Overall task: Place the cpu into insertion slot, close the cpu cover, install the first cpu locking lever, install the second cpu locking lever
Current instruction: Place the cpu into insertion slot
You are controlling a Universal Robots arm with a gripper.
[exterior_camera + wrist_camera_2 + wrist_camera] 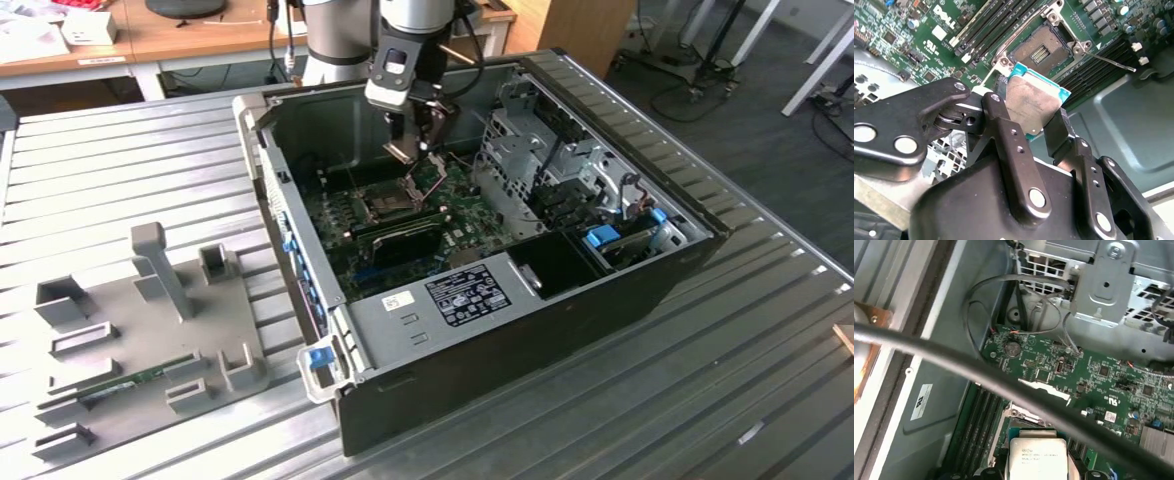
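My gripper [407, 148] hangs inside the open computer case, shut on the cpu [1036, 100], a thin square chip with a silvery lid and teal edge, held by two opposite edges between the black fingers [1004, 125]. The chip is tilted and in the air above the green motherboard. The insertion slot [1046, 50] lies uncovered beyond it, dark centre showing inside its metal rim. In the exterior view the slot [387, 205] is just below and in front of the gripper. Two thin locking levers [1114, 62] stick out loose beside the socket. In the first wrist view the cpu [1036, 455] shows its printed lid.
Black memory slots [979, 30] run beside the socket. A silver drive cage [534, 160] and loose cables stand at the exterior view's right of the board, inside the case walls [267, 180]. A grey fixture plate [147, 330] lies left of the case. A black cable [1004, 385] crosses the first wrist view.
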